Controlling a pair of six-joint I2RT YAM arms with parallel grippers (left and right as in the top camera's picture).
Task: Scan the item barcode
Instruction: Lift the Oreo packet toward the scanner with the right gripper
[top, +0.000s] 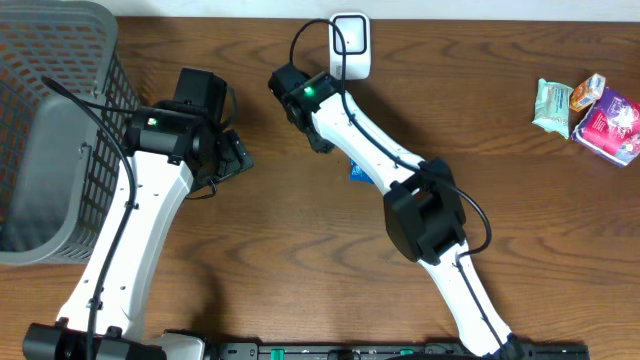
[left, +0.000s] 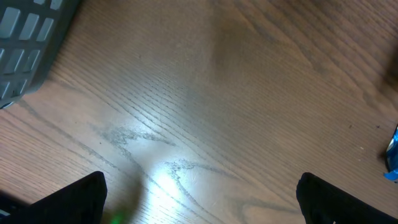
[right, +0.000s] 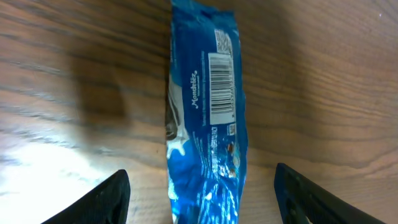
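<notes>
Between our right gripper's (right: 202, 193) part-open jaws, untouched, the blue packet (right: 205, 93) lies flat at frame centre, barcode (right: 222, 87) up; we judge a grasp across its width. White scanner (top: 350, 45) sits upper centre overhead. Left gripper (left: 199, 193) hangs wide open, empty.

packet (right: 205, 143): blue, white barcode patch
table (left: 249, 93): brown wood grain
basket (top: 40, 170): grey grid
scanner (top: 352, 62): white
arms (top: 150, 225): white, black joints

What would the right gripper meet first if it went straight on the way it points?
Probably the blue packet, lying barcode-up on the table, centred under the open right gripper; distance is unclear.
</notes>
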